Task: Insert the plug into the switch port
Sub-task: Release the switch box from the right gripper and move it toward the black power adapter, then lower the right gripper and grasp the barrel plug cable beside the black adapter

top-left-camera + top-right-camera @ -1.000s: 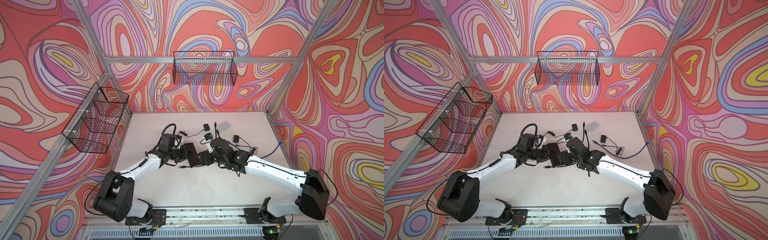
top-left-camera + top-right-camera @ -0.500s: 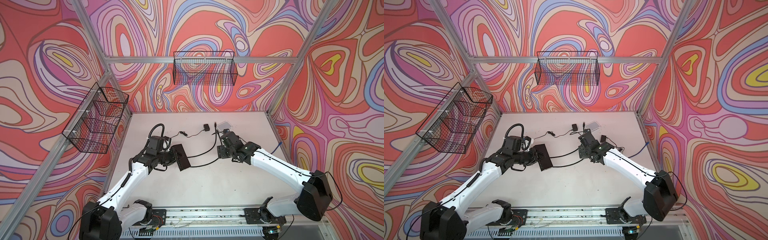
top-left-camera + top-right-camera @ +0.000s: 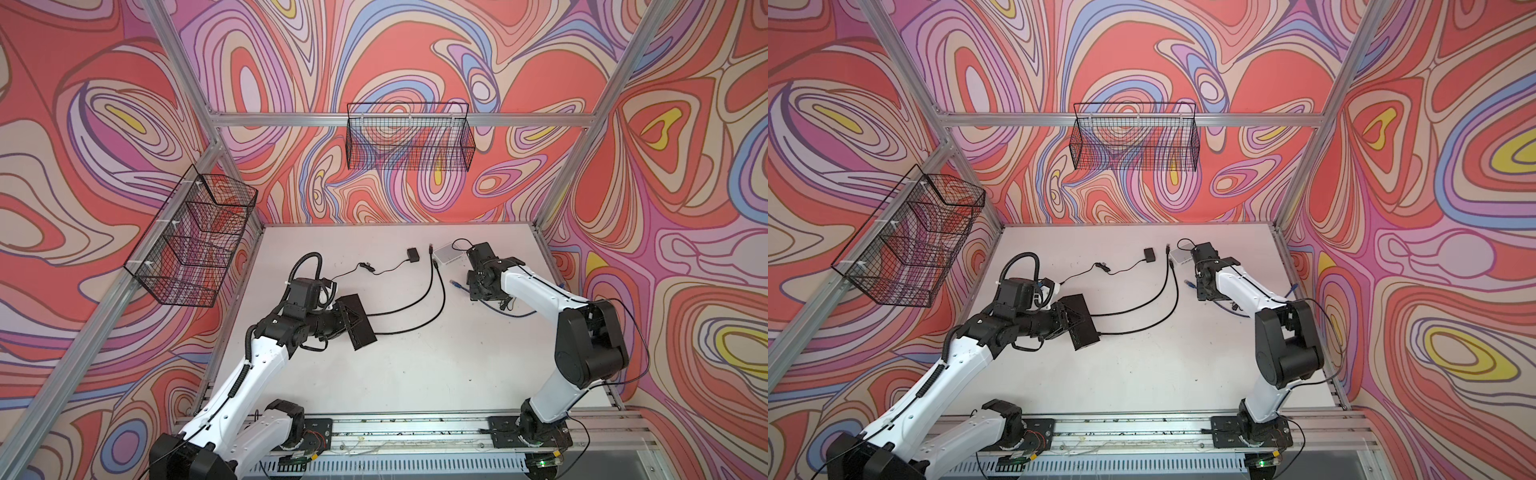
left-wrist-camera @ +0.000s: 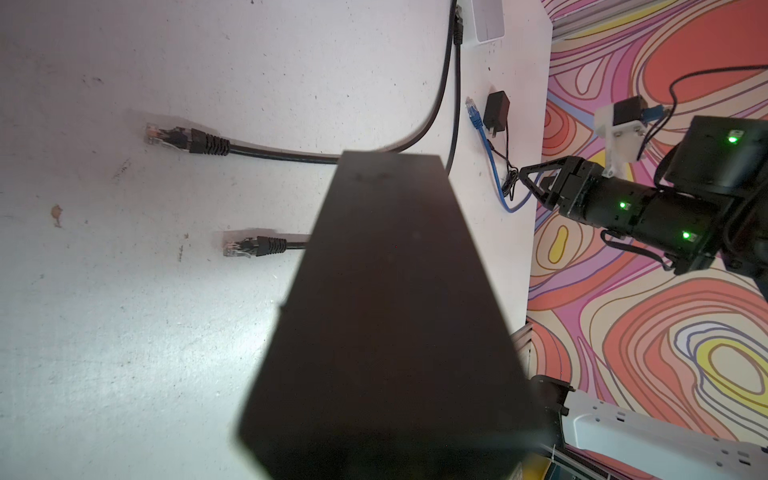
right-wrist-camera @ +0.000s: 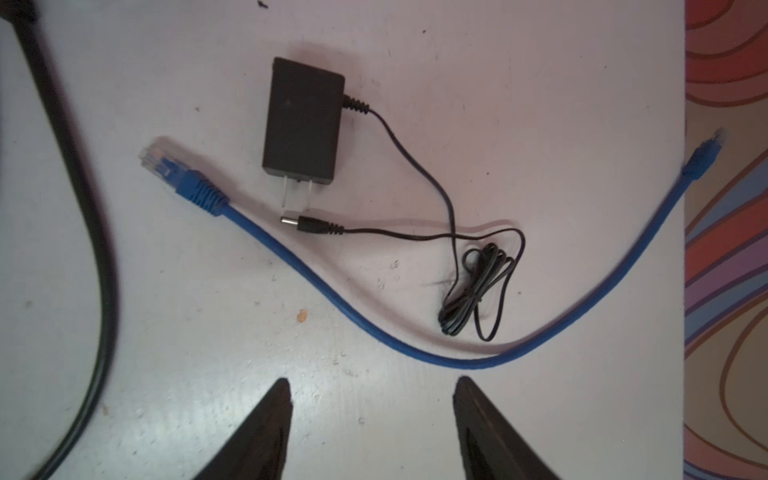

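A second ago both grippers were crowded together at the switch in mid-table; now they are well apart. Nearest, the left gripper has drawn back to the left, its jaws pinched on the black switch, which it holds tilted on edge. Beneath it, two black cable plugs lie loose on the table. Neither is in a port that I can see, so the insertion looks not yet done, and the arms seem to be starting afresh with another plug.

Farther off on the right, the right gripper has swung away and hangs over the blue cable, its jaws spread, with nothing between them and touching nothing. The blue plug lies on the table just beside a black power adapter, whose small barrel plug sits close to both. I cannot tell which of these it is after. Farthest, a white box rests near the back wall.
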Robot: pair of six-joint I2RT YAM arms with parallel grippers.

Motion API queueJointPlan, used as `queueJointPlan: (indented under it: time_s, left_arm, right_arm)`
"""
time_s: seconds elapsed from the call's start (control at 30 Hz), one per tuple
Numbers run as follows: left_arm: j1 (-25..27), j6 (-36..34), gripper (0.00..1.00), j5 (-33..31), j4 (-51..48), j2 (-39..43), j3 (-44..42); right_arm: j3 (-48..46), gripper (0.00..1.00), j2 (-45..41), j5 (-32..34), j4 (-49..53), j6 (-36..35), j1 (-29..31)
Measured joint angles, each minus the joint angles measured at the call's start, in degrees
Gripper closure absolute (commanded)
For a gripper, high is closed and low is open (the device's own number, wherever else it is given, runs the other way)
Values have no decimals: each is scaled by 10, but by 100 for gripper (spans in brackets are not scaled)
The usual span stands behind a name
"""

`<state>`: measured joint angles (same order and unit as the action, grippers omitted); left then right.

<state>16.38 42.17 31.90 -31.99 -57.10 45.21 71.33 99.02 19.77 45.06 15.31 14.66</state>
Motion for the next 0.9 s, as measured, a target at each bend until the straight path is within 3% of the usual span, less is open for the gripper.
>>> queueJointPlan:
  time_s: [0.3,0.9]
  left_arm:
    - [0,0,84,3,-2,2,0]
    - [0,5,84,13,-12,-7,0]
  right_arm:
    - [46,59,69,8,-5,-104,-5]
    - [84,58,115,-27,-3,-257,-29]
